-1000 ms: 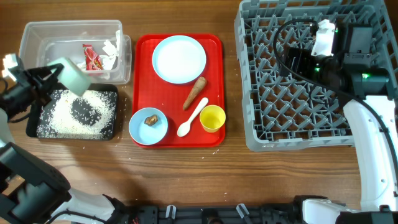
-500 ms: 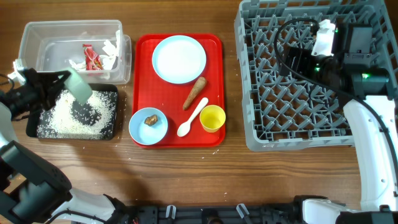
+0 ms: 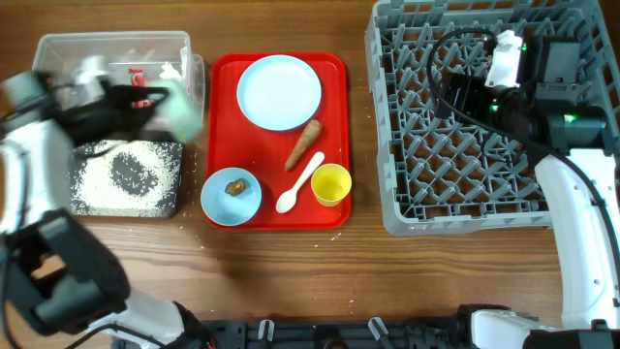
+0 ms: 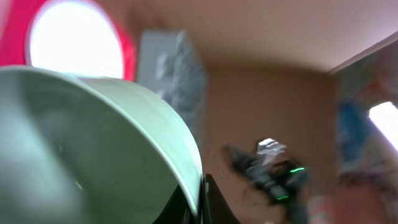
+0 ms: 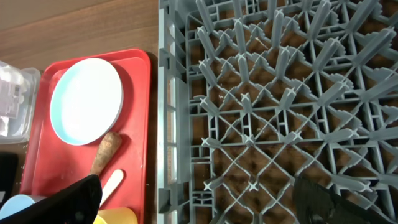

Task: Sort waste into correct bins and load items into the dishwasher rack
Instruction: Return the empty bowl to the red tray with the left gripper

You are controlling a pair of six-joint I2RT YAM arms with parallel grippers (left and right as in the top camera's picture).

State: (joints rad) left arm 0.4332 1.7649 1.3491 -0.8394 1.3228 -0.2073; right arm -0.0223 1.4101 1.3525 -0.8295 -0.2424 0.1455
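Note:
My left gripper [image 3: 145, 101] is shut on the rim of the whitish bowl [image 3: 181, 110], held blurred over the right end of the clear tub [image 3: 58, 53]; the bowl fills the lower left of the left wrist view [image 4: 93, 143]. The tub holds a red wrapper [image 3: 136, 76] and white paper [image 3: 174, 70]. White grains [image 3: 97, 176] lie in the black tray [image 3: 174, 208]. The pale blue plate [image 3: 279, 91], carrot piece [image 3: 304, 144], spoon [image 3: 298, 184], yellow cup [image 3: 330, 184] and light blue bowl [image 3: 218, 204] with a brown lump [image 3: 235, 186] sit on the red tray. My right gripper [image 5: 205, 199] is open above the grey rack [image 3: 465, 199].
The red serving tray [image 3: 218, 126] lies between the bins and the rack. The rack [image 5: 261, 93] fills the right side; its left wall stands close to the red tray's right edge. Bare wood runs along the table's front.
My left gripper has swung right with the whitish bowl, from over the black tray's left end to over the clear tub's right end. The right arm has not moved.

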